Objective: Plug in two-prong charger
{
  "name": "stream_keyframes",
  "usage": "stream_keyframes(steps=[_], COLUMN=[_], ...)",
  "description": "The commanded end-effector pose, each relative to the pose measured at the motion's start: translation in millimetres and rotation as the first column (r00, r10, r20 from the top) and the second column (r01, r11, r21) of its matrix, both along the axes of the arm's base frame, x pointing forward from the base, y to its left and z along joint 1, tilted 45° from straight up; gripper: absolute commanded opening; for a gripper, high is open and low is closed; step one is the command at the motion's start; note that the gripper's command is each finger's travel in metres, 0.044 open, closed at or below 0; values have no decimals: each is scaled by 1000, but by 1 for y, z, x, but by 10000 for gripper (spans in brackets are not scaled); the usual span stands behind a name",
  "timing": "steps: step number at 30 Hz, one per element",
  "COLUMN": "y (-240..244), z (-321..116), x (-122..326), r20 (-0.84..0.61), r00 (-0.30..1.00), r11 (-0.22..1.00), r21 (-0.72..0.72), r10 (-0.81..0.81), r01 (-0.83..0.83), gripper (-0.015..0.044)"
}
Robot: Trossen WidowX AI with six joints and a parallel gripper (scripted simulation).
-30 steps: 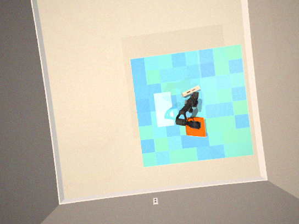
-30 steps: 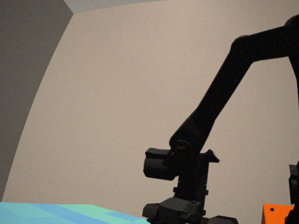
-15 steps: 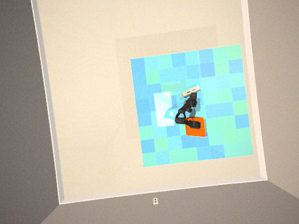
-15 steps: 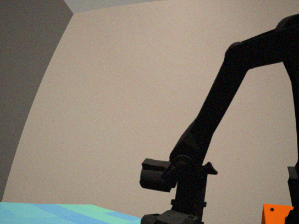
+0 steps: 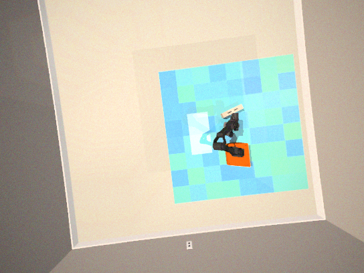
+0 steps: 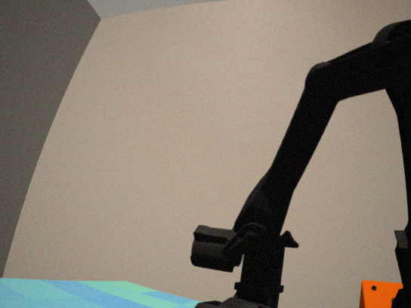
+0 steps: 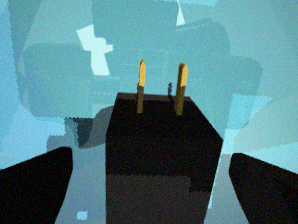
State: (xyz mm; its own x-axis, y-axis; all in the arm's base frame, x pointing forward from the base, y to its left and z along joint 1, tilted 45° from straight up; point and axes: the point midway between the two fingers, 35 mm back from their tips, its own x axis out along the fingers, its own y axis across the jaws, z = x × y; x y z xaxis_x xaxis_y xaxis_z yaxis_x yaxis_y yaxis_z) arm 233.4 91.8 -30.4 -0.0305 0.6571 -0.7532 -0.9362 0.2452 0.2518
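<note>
The black charger [image 7: 157, 160] stands large in the wrist view, its two gold prongs pointing to the top of the picture. My gripper [image 7: 153, 160] is open, with one finger on each side of the charger and a visible gap on both sides. In the top view the arm hides the charger and the fingertips. The cream power strip [image 5: 239, 108] with two dark outlets lies just beyond the gripper end of the arm. It does not show in the wrist view. In the exterior view the fingers are below the picture's edge.
The arm stands on an orange base plate [image 5: 243, 161] [image 6: 368, 298] on the blue-green patchwork mat [image 5: 187, 194]. A white rectangle [image 5: 198, 140] lies left of the arm. A small wall socket [image 5: 189, 245] is far off at the bottom of the top view.
</note>
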Motion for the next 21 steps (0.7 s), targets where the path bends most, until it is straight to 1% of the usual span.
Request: stream_keyframes(steps=[1,5,11,14,21], y=[0,0,0,-3,-21], z=[1,1,1,3,19], x=[0,0,0,1,1], r20=[2,2,2,1,-2], r00=[1000,1000,1000,1000,1000], r11=[1000,1000,1000,1000,1000], r21=[0,0,0,-1,-3], r10=[0,0,0,0,-1], r01=[0,0,0,0,1], gripper=[230,125,85,6,0])
